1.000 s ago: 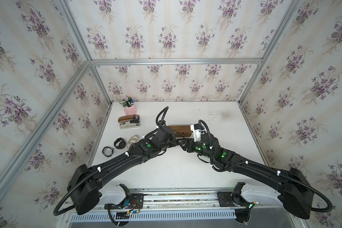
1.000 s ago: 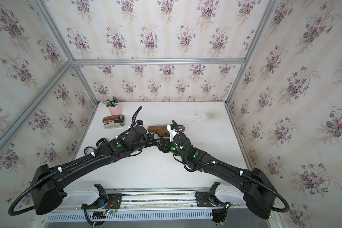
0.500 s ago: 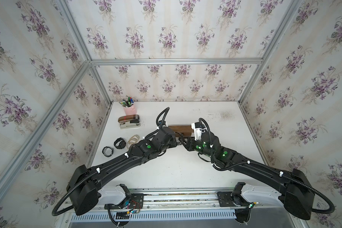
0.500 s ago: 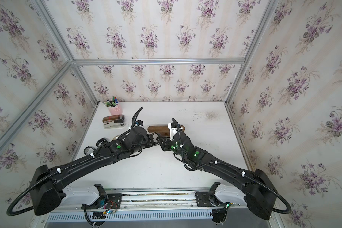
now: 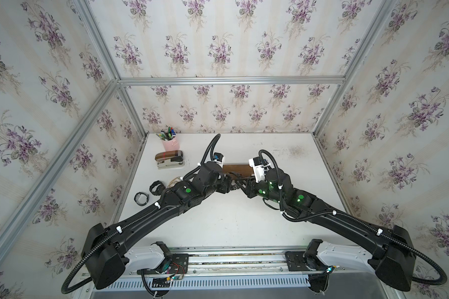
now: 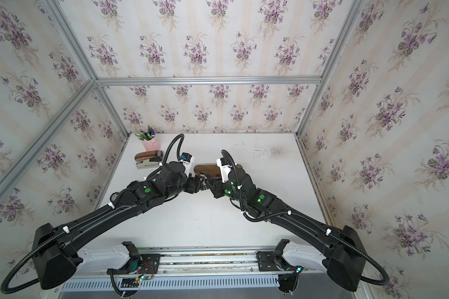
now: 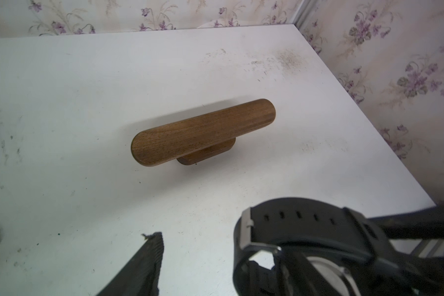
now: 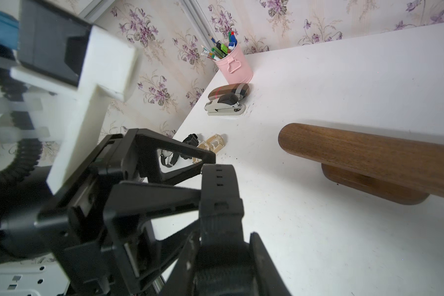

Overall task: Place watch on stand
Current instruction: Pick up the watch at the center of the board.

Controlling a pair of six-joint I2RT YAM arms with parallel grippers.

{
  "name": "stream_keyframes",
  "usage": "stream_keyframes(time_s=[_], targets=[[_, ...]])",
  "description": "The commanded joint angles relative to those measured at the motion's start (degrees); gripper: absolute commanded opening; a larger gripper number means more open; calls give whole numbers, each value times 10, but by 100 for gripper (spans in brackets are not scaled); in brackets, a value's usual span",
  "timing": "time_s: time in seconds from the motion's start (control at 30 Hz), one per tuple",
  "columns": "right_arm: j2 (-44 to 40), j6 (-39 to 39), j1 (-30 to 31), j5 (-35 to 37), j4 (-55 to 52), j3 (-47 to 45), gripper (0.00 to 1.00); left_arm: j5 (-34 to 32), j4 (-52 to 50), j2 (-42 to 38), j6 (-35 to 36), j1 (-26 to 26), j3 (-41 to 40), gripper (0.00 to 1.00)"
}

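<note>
Looking down on a white surface (image 5: 231,220) inside a flower-papered booth. At mid-frame, left arm (image 5: 153,214) and right arm (image 5: 335,217) meeting tip to tip. Just above that meeting point in both top views, the stand (image 5: 237,168) (image 6: 208,169): a dark wooden bar on a small oval foot. Long axis running left to right across the frame, both ends partly hidden by the wrists.

Pinched by its black strap in the right jaws: the watch (image 8: 219,189), its buckle and band also close up in the left wrist view (image 7: 305,223). Left jaws spread, one finger (image 7: 146,261) well apart from the strap, gripping nothing.

From the right jaws, stand just beside and farther from the robot. Watch just below the bar's left half in the top-view frame. Right arm the nearer, and the only one carrying.

Strap buckled into a loop, so probably to be brought round the bar's left end, turned to face it, then slid along the axis. Possible risk: loop catching on the rounded end and tipping the stand on its narrow foot.

Upper left of the surface, unrelated: pen cup (image 5: 170,143), stapler (image 5: 170,164), other watches (image 5: 156,187).
</note>
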Motion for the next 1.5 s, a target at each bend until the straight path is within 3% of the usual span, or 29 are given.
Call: stream_keyframes(time_s=[0.0, 0.17, 0.37, 0.63, 0.73, 1.0, 1.27, 1.47], targets=[[2, -50, 0, -12, -48, 19, 14, 49, 44, -10, 102, -1, -16, 63], [5, -63, 0, -15, -75, 35, 14, 36, 69, -16, 124, -2, -30, 56], [28, -63, 0, -23, -90, 53, 15, 64, 70, 0, 118, -3, -20, 28], [37, -60, 0, -15, -91, 65, 20, 66, 57, 34, 49, -3, -3, 3], [33, -56, 0, -2, -88, 64, 24, 58, 61, 40, 5, -3, -2, 1], [-23, -49, 0, 42, -46, 28, 70, 31, 97, 14, -139, 19, -46, 0], [-75, -29, 0, 46, 94, -66, 80, 77, 208, -15, -324, 42, -121, 0], [-70, -10, 0, 20, 114, -73, 86, 122, 273, -9, -371, 41, -133, 0]])
